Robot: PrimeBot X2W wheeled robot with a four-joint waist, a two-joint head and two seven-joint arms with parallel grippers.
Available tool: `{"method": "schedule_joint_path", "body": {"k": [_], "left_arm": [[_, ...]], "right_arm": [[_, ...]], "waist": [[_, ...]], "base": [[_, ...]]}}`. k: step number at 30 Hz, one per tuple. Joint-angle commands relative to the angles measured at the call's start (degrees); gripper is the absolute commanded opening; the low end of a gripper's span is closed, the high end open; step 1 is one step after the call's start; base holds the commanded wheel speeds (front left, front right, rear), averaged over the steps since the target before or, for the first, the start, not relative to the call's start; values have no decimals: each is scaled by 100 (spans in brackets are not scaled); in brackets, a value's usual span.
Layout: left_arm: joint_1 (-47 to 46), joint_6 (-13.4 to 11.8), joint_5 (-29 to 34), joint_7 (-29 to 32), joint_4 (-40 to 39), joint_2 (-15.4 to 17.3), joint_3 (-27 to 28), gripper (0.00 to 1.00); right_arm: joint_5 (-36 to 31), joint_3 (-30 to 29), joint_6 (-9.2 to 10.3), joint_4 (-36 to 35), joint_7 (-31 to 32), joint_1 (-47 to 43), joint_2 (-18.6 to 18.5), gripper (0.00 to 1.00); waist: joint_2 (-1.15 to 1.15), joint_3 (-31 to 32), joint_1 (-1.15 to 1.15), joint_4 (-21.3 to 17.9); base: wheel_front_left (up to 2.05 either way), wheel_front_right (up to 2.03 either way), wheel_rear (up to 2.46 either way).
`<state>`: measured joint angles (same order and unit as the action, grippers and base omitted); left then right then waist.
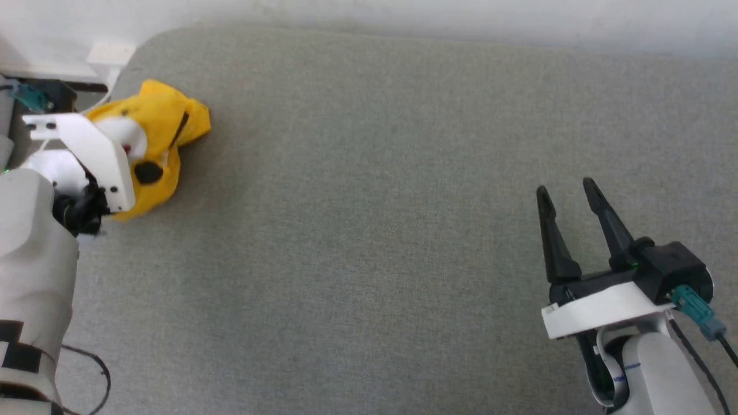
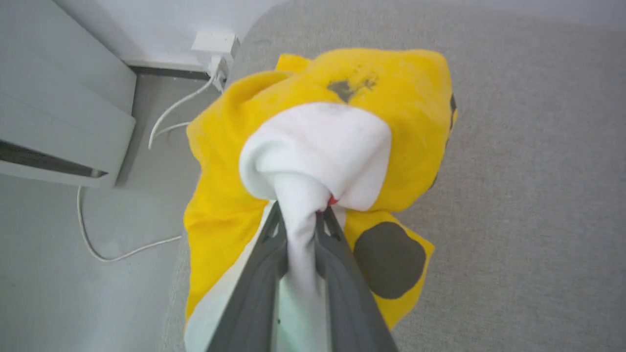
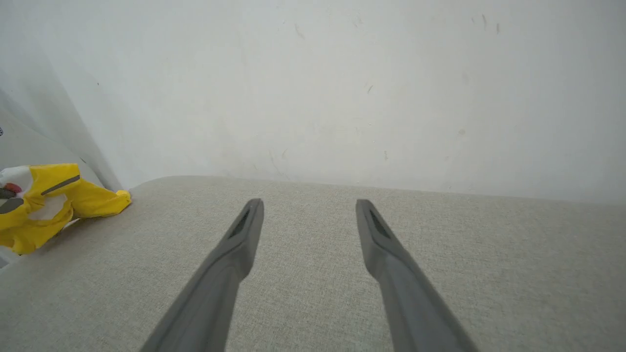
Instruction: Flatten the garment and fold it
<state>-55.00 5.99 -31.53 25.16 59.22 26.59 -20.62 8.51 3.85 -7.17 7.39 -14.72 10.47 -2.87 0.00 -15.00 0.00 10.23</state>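
The yellow garment point(image 1: 164, 129) is bunched in a lump at the far left edge of the grey padded surface point(image 1: 375, 230). In the left wrist view my left gripper point(image 2: 301, 215) is shut on a white patch of the garment point(image 2: 391, 93), with a red dot and a black spot beside the fingers. In the head view the left arm's white wrist plate hides its fingers. My right gripper point(image 1: 568, 193) stands open at the lower right, far from the garment, with nothing between its fingers point(image 3: 247, 230). The garment point(image 3: 49, 200) also lies at the left of the right wrist view.
A white wall point(image 3: 318, 88) rises behind the surface. Past the surface's left edge lie floor, a white cable point(image 2: 112, 254), a wall socket point(image 2: 215, 44) and a pale cabinet point(image 2: 54, 122). The garment hangs partly over that left edge.
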Motion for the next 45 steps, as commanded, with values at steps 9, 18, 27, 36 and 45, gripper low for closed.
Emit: {"method": "schedule_joint_path", "body": {"k": [9, 18, 27, 36, 45], "left_arm": [[-296, -203, 437, -2851, -660, -111, -34, 0], [-293, -361, 509, -3954, -1266, -676, -12, 0], [711, -341, 440, -4014, -2295, -1694, -143, 0], [2330, -137, 199, -3998, -2445, -2308, -865, 0], [3232, -292, 186, -3997, -2238, -2366, -1577, 100]], "right_arm": [[133, -221, -32, -127, -27, -432, 0, 100], [136, -436, -32, -301, -28, -539, 0, 100], [202, -595, -32, -372, -28, -574, 0, 100], [296, -554, -32, -300, -28, -671, 0, 100], [310, -498, -32, -279, -28, -743, 0, 100]], "waist": [[0, 888, 0, 56], [0, 1011, 0, -278], [0, 877, 0, -1024], [0, 856, 0, -1627], [0, 947, 0, -1706]], "base": [[0, 0, 0], [0, 0, 0], [0, 0, 0], [0, 0, 0], [0, 0, 0]]}}
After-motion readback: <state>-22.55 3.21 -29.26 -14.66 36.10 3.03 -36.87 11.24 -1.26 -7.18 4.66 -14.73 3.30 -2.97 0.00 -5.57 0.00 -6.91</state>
